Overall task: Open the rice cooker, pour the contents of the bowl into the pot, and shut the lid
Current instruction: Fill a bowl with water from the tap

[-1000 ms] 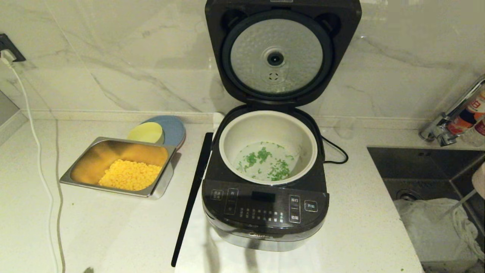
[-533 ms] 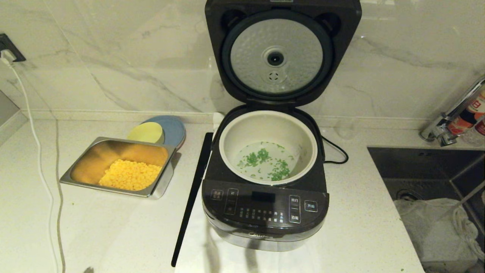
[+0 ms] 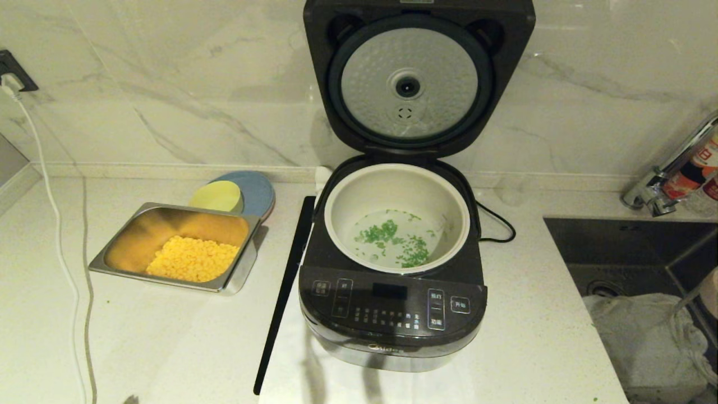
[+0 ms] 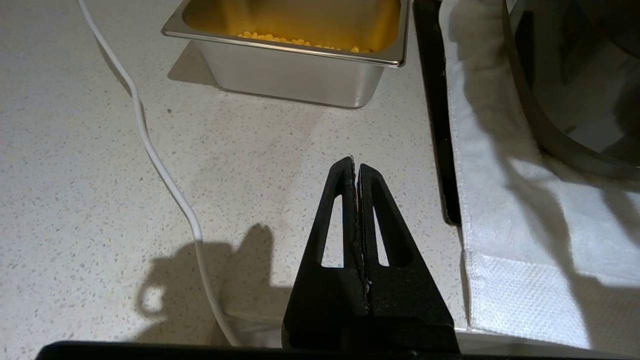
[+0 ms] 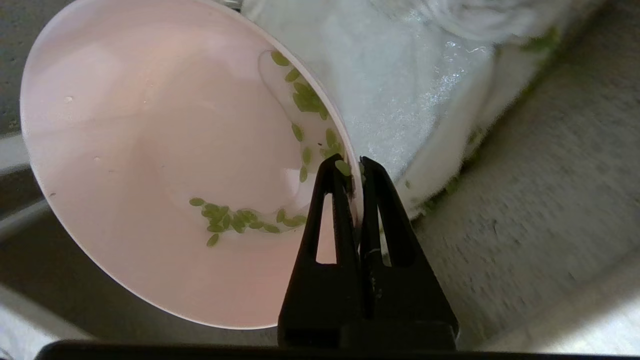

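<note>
The black rice cooker [image 3: 392,303] stands mid-counter with its lid [image 3: 409,84] swung up, dimpled silver disc facing me. The cream pot [image 3: 342,207] holds water with chopped green contents [image 3: 392,241] floating in it. My right gripper [image 5: 354,167] is shut on the rim of the pale pink bowl [image 5: 150,150], tilted above the sink; a few green bits still cling inside it. Only a sliver of the bowl [image 3: 712,292] shows at the head view's right edge. My left gripper [image 4: 356,167] is shut and empty, low above the counter left of the cooker.
A steel tray [image 3: 168,221] of corn, a small yellow bowl [image 3: 216,196] and a blue plate [image 3: 258,188] sit left of the cooker. A black strip [image 3: 283,292] and a white cable [image 3: 56,235] cross the counter. The sink [image 3: 628,247] at right holds a white cloth [image 3: 634,336].
The bowl's edge at the far right has dropped lower over the sink. The green bits have drifted slightly in the pot's water. The cooker and lid have not moved.
</note>
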{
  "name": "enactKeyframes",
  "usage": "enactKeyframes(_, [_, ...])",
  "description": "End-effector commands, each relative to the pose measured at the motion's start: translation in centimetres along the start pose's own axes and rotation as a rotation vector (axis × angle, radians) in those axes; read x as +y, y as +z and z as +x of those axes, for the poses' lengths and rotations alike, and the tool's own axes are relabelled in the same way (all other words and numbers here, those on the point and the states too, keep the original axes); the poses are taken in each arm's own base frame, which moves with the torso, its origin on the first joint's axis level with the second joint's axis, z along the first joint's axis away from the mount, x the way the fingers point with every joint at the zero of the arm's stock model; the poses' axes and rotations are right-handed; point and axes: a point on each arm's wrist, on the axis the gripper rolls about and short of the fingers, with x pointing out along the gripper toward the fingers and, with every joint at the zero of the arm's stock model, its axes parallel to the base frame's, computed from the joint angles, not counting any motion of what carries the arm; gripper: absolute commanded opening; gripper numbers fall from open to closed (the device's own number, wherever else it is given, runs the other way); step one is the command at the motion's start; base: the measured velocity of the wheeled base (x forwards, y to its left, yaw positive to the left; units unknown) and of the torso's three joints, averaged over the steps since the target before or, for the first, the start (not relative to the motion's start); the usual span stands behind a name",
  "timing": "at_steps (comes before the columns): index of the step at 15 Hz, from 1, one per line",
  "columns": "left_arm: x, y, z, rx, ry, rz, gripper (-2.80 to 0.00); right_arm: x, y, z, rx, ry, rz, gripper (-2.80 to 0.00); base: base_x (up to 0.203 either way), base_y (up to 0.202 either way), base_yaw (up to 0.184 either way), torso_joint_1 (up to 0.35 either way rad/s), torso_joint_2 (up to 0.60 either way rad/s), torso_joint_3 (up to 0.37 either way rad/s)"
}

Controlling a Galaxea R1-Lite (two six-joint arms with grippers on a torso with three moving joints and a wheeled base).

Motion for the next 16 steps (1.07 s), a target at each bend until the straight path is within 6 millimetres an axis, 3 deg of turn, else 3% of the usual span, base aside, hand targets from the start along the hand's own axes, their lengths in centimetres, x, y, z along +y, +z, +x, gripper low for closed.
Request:
enactKeyframes(1, [0.0,-0.3,0.1,0.008,0.0,0.001,-2.8,0.4,0.2,1.5,0.012,0.007,0.0,-2.8,0.0,0.0,0.0,0.0,0.0,0.0])
enactKeyframes(9, [0.0,-0.3,0.1,0.008,0.0,0.001,-2.8,2.6,0.8,2.7,-0.007,0.035,-0.023,-2.8,0.0,0.0,0.0,0.0,0.0,0.0])
enactKeyframes(16, [0.0,-0.3,0.1,0.008,0.0,-0.001,-2.8,2.8,0.8,2.6,-0.011,0.036,-0.027,-2.8,0.0,0.0,0.0,0.0,0.0,0.0])
